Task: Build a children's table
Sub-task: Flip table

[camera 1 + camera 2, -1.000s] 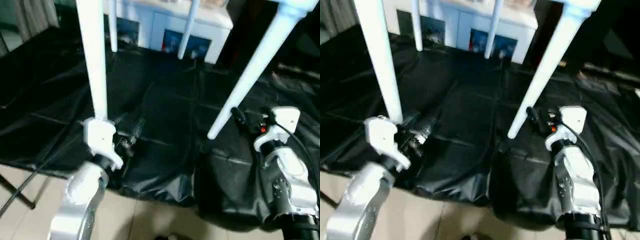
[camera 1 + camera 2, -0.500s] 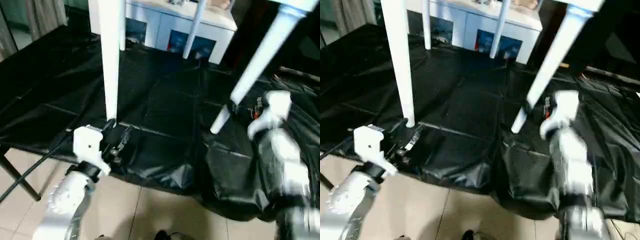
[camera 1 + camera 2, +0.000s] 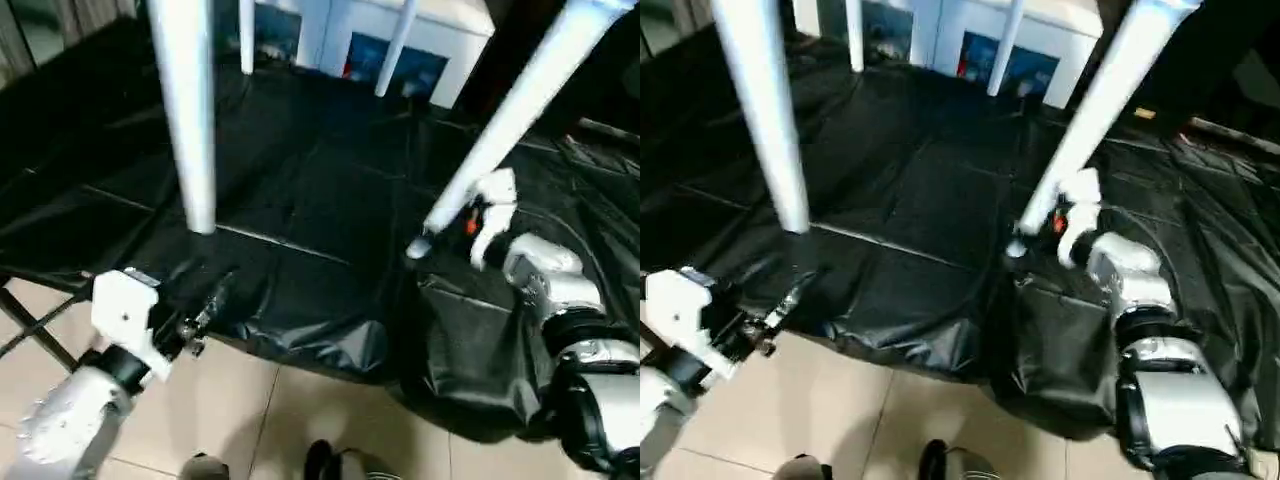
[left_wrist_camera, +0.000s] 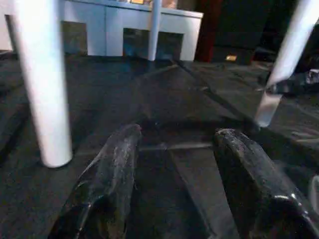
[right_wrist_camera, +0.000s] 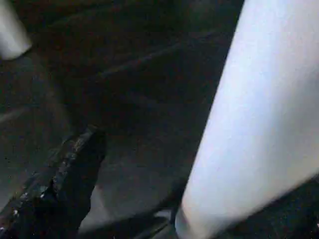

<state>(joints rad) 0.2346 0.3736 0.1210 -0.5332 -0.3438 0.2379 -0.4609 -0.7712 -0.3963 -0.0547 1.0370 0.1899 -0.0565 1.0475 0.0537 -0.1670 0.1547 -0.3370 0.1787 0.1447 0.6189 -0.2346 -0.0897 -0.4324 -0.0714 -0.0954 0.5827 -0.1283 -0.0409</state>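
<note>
I keep my right gripper [image 3: 447, 222] at the slanted leg [image 3: 520, 110] in the frame's right, grip unclear, while my left gripper [image 4: 172, 149] waits part open and empty low at the left near the upright leg [image 3: 190, 120], because the table seems to stand on its legs

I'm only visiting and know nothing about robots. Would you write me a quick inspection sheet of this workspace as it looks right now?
Surface: work table draped in a wrinkled black sheet that hangs over the front edge.
Job's things: children's table stands on the sheet, with four white legs showing.
Clutter: nothing seen.
Grippers: left gripper open and empty, off the near left leg; right gripper at the near right leg, grip unclear.
Cables: a thin dark line near the table frame at the left, unclear.
Surroundings: white cabinet behind, tiled floor in front.
</note>
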